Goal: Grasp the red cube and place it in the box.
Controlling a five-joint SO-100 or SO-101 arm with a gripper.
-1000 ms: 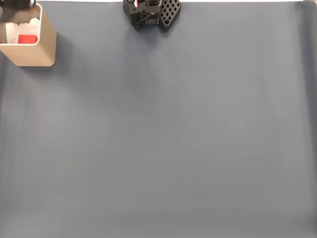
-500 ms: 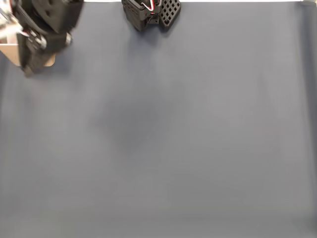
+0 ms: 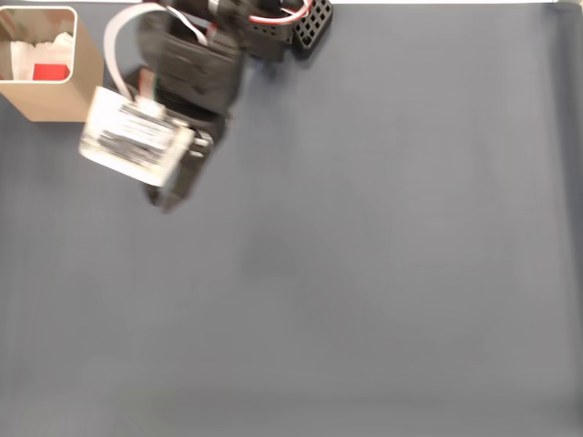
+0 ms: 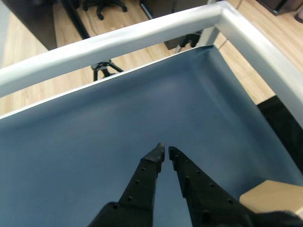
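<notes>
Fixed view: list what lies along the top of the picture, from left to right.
The box with the red cube inside it → the arm's white-labelled wrist block → the arm's black base → bare blue-grey table cover to the right edge.

Box (image 3: 55,98) cropped at the fixed view's left edge; motion-blurred arm (image 3: 168,109).

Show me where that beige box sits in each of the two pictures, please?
Fixed view: the beige box stands in the top left corner, the red cube inside it.
Wrist view: one beige corner shows at the bottom right edge.
Shared landmark: the blue-grey table mat, beneath the box in both views.
</notes>
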